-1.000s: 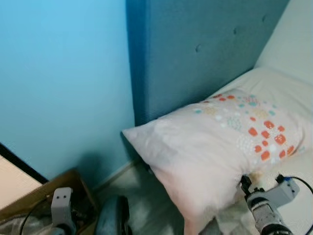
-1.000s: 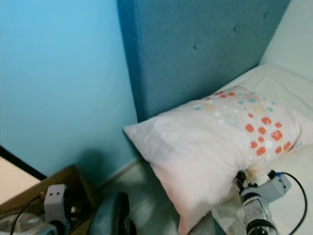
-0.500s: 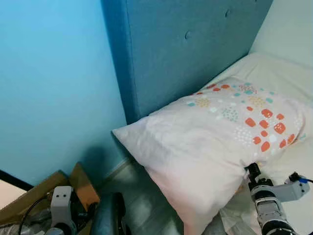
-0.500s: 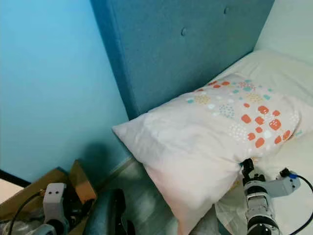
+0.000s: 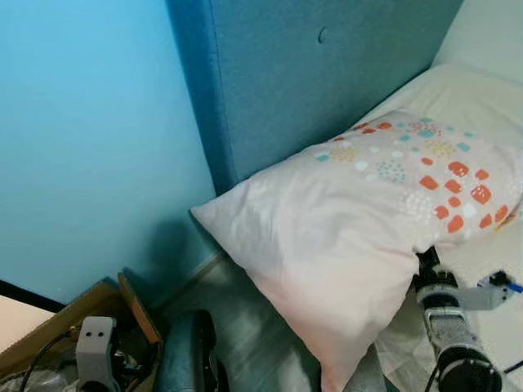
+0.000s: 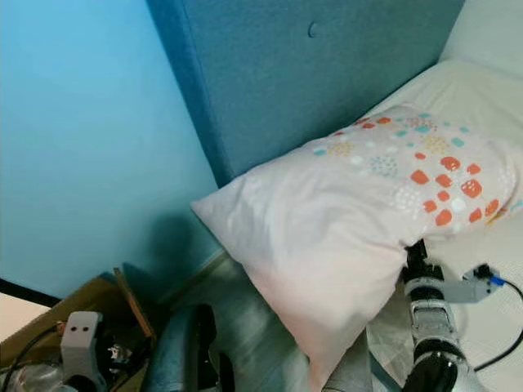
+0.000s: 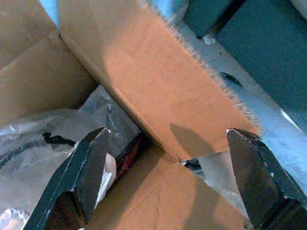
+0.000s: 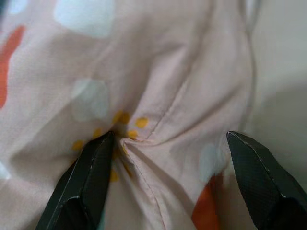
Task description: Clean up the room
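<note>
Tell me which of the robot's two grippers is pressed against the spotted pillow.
The right gripper: its open fingers press the pale pillow with orange and teal spots, while the left gripper hangs open over the brown cardboard box.

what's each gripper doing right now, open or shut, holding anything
Left gripper: open, holding nothing, over a cardboard box.
Right gripper: open, fingers pressed into the pillow, fabric bunched between them, not clamped.

Light blue wall (image 5: 90, 139), darker blue tufted headboard (image 5: 327, 73) beside it, white-sheeted bed (image 5: 482, 90), pale wood-look floor (image 5: 253, 335) below, even light
</note>
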### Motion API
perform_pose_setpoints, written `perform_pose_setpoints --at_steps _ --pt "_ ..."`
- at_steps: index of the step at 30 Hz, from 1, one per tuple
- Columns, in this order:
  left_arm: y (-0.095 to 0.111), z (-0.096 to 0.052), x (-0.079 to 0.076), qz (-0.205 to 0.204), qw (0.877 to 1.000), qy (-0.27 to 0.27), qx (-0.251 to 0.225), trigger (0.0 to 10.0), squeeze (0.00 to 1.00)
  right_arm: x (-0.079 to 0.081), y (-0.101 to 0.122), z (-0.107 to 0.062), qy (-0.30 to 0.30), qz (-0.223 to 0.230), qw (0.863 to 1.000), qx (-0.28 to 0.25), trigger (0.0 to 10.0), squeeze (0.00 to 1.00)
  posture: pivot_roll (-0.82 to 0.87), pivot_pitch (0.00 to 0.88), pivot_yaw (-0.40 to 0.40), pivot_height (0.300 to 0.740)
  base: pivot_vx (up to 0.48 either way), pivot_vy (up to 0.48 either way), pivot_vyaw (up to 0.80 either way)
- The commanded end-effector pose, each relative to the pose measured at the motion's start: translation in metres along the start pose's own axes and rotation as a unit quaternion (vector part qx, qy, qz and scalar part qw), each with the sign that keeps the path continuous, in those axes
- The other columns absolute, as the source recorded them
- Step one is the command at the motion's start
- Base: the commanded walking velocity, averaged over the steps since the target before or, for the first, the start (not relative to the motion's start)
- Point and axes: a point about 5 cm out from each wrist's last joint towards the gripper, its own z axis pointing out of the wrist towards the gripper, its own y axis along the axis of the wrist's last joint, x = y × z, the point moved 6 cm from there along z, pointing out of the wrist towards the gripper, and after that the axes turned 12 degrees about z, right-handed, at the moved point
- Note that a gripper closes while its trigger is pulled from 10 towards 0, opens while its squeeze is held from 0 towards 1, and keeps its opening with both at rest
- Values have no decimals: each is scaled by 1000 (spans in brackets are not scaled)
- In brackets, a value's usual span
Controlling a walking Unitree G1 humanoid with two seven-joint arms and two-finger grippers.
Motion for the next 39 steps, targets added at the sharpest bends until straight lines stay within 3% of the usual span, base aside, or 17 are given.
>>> perform_pose_setpoints --at_steps 1,7,9,11,12,13,21,26,27,29,32,34,37,39 --pt "-17 -11 0 -7 999 0 32 10000 0 1 0 0 3 3 1000 3 10000 0 225 368 61 572 0 0 0" --pt "-18 -18 0 -8 999 0 39 10000 0 23 18 9 46 2 999 -11 10000 0 228 373 63 572 0 0 0" --pt "-18 -20 -1 -9 999 0 42 10000 0 35 34 11 75 -6 997 -27 10000 0 223 375 61 572 0 0 0" --pt "-19 -20 -1 -9 999 0 43 10000 0 38 44 11 78 -13 996 -42 10000 0 223 375 61 572 0 0 0" --pt "-19 -20 -3 -11 999 -1 46 10000 0 37 70 7 68 -20 994 -88 10000 0 215 372 57 572 0 0 0" --pt "-20 -20 -4 -12 999 -1 46 10000 0 38 77 6 70 -21 992 -100 10000 0 215 371 57 572 0 0 0" --pt "-23 -22 -8 -15 998 -4 57 10000 0 50 92 1 122 9 985 -123 10000 0 210 368 59 572 0 0 0" --pt "-24 -23 -9 -16 998 -5 61 10000 0 55 79 5 135 12 986 -93 10000 0 206 368 57 572 0 0 0" --pt "-25 -23 -9 -18 998 -5 62 10000 0 39 44 14 66 -28 997 -21 10000 0 201 371 55 572 0 0 0" --pt "-25 -24 -10 -18 998 -6 63 10000 0 26 28 15 18 -55 998 11 10000 0 200 370 56 572 0 0 0" --pt "-25 -24 -11 -19 998 -7 63 10000 0 23 27 15 9 -41 999 4 10000 0 197 370 55 572 0 0 0" --pt "-26 -24 -12 -19 998 -8 64 10000 0 7 27 11 -44 -54 998 1 10000 0 200 370 58 572 0 0 0" --pt "-25 -24 -13 -19 998 -9 65 10000 0 -4 27 8 -78 -67 995 -2 10000 0 200 370 58 572 0 0 0" --pt "-25 -25 -13 -18 998 -10 66 10000 0 -3 29 7 -71 -56 996 -9 10000 0 208 372 62 572 0 0 0"
